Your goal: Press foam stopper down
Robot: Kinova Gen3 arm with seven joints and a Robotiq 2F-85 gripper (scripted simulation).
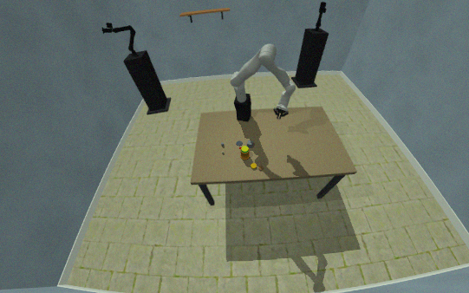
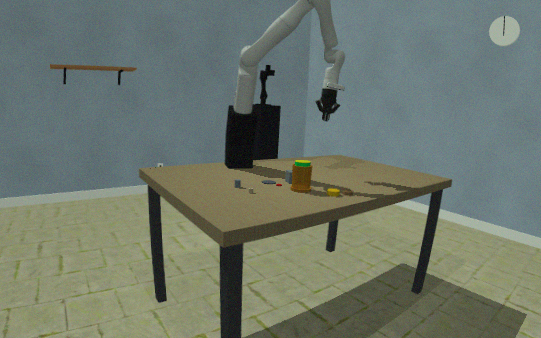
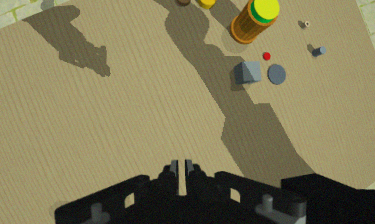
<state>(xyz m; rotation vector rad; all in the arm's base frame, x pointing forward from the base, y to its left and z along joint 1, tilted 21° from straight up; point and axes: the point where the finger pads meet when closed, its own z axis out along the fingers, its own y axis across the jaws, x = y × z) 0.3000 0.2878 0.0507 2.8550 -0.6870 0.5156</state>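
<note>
So the tool (image 2: 328, 114) hangs high above the far part of the worktop (image 2: 210, 200), fingers pinched nearly together with nothing between them. The wrist view shows just a thin slit between the two fingertips.

The jar (image 2: 301, 179) is orange, standing upright near the middle of the worktop, well apart from the tool. The foam stopper (image 2: 302, 163) is the yellow disc on top, with a green band under it, and it pokes up above the rim. Nothing sits on it.

Around the jar there's a bunch of small stuff. A grey block (image 3: 248, 72) and a flat grey disc (image 3: 276, 74) lie side by side near it, with a tiny red dot (image 3: 266, 56) between them and the jar. A small grey cylinder (image 3: 318, 50) and a tiny pale bit (image 3: 306, 23) lie further out. On the jar's other side there's a little yellow puck (image 2: 333, 192) with a brown one (image 2: 347, 192) just beside it.

The arm's long shadow runs across the worktop right past the jar.
</note>
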